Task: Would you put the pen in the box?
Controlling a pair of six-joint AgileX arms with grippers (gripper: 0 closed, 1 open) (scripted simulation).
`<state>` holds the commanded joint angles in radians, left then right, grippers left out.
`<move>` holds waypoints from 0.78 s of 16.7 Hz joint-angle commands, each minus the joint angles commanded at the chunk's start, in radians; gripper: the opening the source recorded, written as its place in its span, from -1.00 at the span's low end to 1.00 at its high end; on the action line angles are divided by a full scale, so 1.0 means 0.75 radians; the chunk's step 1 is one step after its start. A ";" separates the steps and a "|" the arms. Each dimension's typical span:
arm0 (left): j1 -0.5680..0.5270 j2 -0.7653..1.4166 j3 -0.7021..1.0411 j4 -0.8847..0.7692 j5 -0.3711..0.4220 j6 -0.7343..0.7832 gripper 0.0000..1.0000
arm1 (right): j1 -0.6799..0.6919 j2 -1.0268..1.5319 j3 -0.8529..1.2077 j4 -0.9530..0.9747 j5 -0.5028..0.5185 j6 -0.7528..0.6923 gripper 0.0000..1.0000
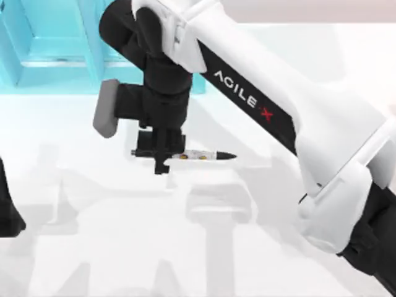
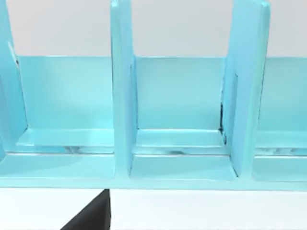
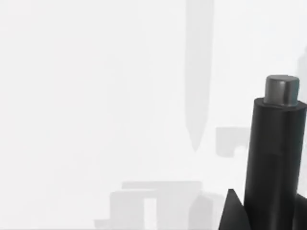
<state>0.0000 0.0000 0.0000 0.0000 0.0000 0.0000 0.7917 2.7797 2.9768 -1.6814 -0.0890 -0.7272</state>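
Note:
The pen (image 1: 204,155) hangs level above the white table, its white printed half and black tip pointing to the right. My right gripper (image 1: 162,162) is shut on its black half, reaching in from the right side. In the right wrist view the pen's black barrel (image 3: 274,153) with a grey end cap rises over the table, and its shadow lies below. The box (image 1: 55,62) is light blue with upright dividers and stands at the back left, beyond the gripper. The left wrist view faces the box's open compartments (image 2: 182,96).
My left arm (image 1: 7,210) stays parked at the table's left edge. My right arm's white forearm (image 1: 297,105) crosses the table diagonally from the right. Bare white table lies in front of the pen.

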 joint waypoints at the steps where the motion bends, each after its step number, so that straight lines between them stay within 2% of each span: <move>1: 0.000 0.000 0.000 0.000 0.000 0.000 1.00 | 0.000 -0.032 -0.041 0.010 0.000 0.000 -1.00; 9: 0.000 0.000 0.000 0.000 0.000 0.000 1.00 | 0.000 -0.075 -0.095 0.021 -0.001 0.001 -1.00; 13: 0.000 0.000 0.000 0.000 0.000 0.000 1.00 | -0.138 -0.185 -0.221 0.050 -0.013 0.135 -1.00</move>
<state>0.0000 0.0000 0.0000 0.0000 0.0000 0.0000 0.6882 2.6412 2.8110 -1.6441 -0.0989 -0.6261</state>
